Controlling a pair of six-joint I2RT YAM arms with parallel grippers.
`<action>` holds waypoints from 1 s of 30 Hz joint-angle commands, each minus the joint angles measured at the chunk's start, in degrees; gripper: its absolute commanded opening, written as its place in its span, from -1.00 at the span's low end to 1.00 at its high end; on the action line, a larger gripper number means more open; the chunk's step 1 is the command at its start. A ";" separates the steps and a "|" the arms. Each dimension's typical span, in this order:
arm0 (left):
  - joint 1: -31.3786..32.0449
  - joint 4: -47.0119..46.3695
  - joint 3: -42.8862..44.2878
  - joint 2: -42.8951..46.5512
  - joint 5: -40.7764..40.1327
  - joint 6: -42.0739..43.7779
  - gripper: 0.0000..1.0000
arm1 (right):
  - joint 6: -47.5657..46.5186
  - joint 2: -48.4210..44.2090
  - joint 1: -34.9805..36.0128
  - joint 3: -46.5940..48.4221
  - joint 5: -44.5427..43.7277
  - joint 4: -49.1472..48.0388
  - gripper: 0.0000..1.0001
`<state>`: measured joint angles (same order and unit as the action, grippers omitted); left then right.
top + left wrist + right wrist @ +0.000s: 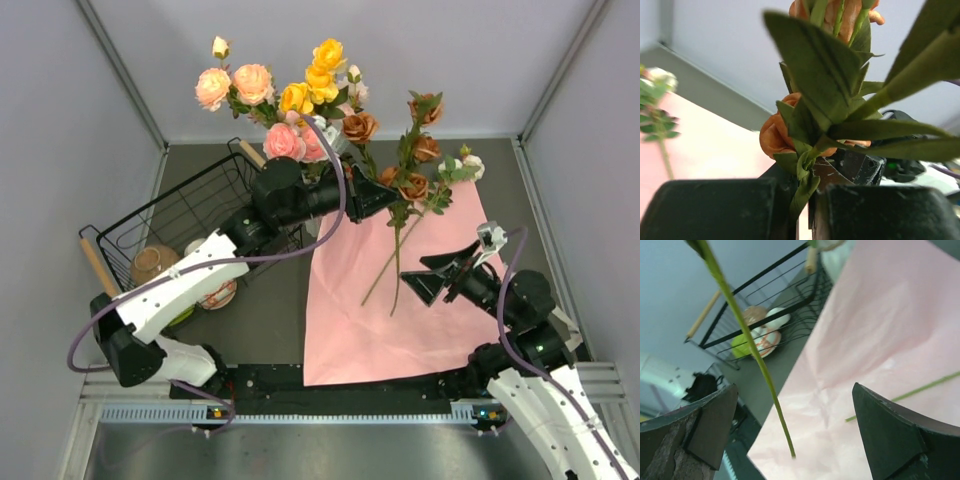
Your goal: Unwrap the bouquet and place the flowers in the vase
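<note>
left pincer [802,200] pinches the flowers [412,185] by the stem; right pincer [795,390] spread, stem ends [785,435] just beside.

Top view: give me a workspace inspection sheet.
Surface: dark table, pink paper spread flat.
Job's things: flowers with brown buds held up over the paper; more blooms behind; vase not clearly seen.
Clutter: wire basket holding brown pot, small items.
Grippers: left gripper shut on flower stems; right gripper open, holding nothing.
Cables: purple cables loop along both arms.
Surroundings: grey walls.
</note>
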<state>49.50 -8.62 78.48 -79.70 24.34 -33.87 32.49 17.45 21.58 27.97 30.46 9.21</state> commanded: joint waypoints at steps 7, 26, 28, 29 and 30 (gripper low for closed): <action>-0.80 6.97 9.50 9.83 -29.20 36.93 -1.00 | -2.96 1.79 -0.14 3.50 -17.88 8.28 0.94; -11.44 -5.44 13.81 1.22 -22.32 42.03 -1.00 | -3.31 3.90 -0.05 3.24 -18.68 8.01 0.93; -11.44 -5.44 13.63 1.13 -20.56 42.83 -1.00 | -3.40 3.99 -0.05 3.24 -18.77 8.01 0.93; -11.53 -5.35 13.28 1.13 -20.12 43.62 -1.00 | -3.57 4.08 -0.14 3.32 -18.68 8.01 0.93; -11.61 -5.27 13.11 1.13 -19.77 43.80 -1.00 | -3.49 4.17 -0.05 3.32 -18.59 7.93 0.93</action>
<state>37.93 -9.52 89.89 -79.37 0.89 7.46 29.98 20.86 21.58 29.36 12.05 18.50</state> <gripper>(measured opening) 0.045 0.970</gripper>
